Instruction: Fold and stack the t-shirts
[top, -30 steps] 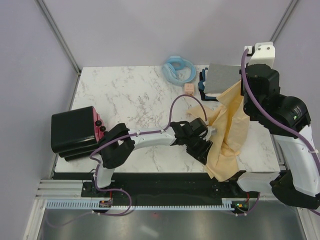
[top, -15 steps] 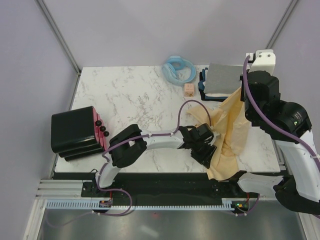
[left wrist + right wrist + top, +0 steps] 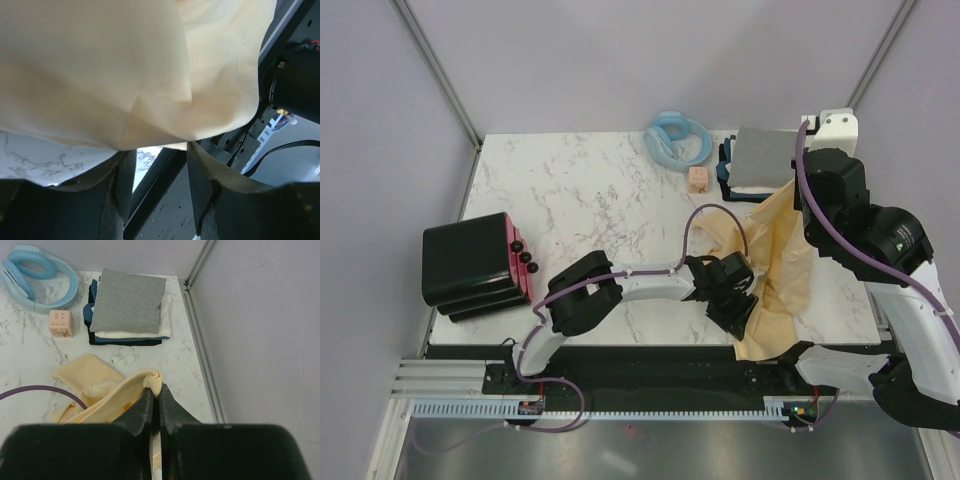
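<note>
A large pale yellow-cream t-shirt (image 3: 775,270) hangs from my right gripper (image 3: 156,386), which is shut on a bunched fold of it above the table's right side. Its lower part drapes over the near table edge (image 3: 760,345). My left gripper (image 3: 748,303) is at the shirt's lower left edge. In the left wrist view the cloth (image 3: 125,70) fills the top, its hem just at the tips of the open left gripper (image 3: 157,155), nothing between the fingers. A folded stack of t-shirts (image 3: 130,302), grey on top over white and dark navy, sits at the back right (image 3: 763,160).
A light blue ring-shaped thing (image 3: 678,138) and a small pink cube (image 3: 698,178) lie at the back. A black box with a pink-red side (image 3: 470,262) stands at the left edge. A purple cable (image 3: 705,215) loops over the table near the shirt.
My left gripper has slid right and toward the near edge along the shirt's lower part. The right gripper, still holding the shirt, has moved slightly down.
</note>
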`<state>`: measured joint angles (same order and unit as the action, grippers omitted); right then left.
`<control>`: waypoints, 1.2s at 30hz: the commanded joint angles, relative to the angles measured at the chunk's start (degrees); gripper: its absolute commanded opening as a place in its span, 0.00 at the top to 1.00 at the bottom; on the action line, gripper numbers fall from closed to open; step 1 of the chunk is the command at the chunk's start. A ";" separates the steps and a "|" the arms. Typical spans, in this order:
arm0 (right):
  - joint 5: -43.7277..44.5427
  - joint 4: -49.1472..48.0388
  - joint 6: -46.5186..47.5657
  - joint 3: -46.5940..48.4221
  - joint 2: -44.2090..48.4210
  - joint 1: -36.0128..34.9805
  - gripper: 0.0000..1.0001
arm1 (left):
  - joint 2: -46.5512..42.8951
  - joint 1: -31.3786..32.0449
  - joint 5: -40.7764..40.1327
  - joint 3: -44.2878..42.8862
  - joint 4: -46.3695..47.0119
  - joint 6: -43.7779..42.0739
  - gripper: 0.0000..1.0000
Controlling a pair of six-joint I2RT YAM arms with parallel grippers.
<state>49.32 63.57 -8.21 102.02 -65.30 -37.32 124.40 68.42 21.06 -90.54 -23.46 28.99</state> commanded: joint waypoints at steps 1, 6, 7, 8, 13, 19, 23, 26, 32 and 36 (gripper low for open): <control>-0.89 -1.52 -0.76 -0.41 1.05 0.06 1.00 | 2.25 1.27 -0.49 -2.71 0.52 1.85 0.47; -1.33 -1.70 -0.76 -1.55 1.66 0.14 1.00 | 4.62 2.06 -1.81 -4.29 -2.54 2.38 0.48; -1.68 -1.78 -0.93 -1.65 1.75 0.14 1.00 | 4.97 2.15 -2.42 -4.81 -2.90 2.38 0.48; -1.77 -1.78 -1.02 -1.82 1.93 0.14 1.00 | 5.76 2.24 -2.95 -5.08 -3.34 2.38 0.49; -2.56 -1.96 -1.64 -2.44 2.80 0.14 1.00 | 8.75 2.50 -6.02 -8.32 -9.47 2.82 0.69; -3.35 -2.75 -2.34 -3.05 4.12 0.06 1.00 | 11.57 2.59 -10.16 -10.80 -16.17 2.82 0.96; -3.70 -3.01 -2.78 -4.11 4.74 0.14 1.00 | 11.66 2.50 -10.69 -10.80 -16.70 2.74 0.98; -3.97 -3.01 -3.22 -4.98 5.09 0.23 1.00 | 11.04 2.50 -11.83 -11.15 -16.70 1.68 0.98; -4.41 -3.01 -4.10 -6.39 5.44 0.23 1.00 | 1.58 -0.73 -20.88 -3.87 -16.88 4.49 0.98; -4.67 -3.19 -4.10 -7.18 5.18 0.23 1.00 | -6.52 -6.45 -25.44 6.31 -16.97 7.39 0.98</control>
<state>44.84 62.50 -11.38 95.42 -60.58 -37.26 124.86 68.69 7.75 -93.56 -34.57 33.28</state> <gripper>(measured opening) 0.076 0.026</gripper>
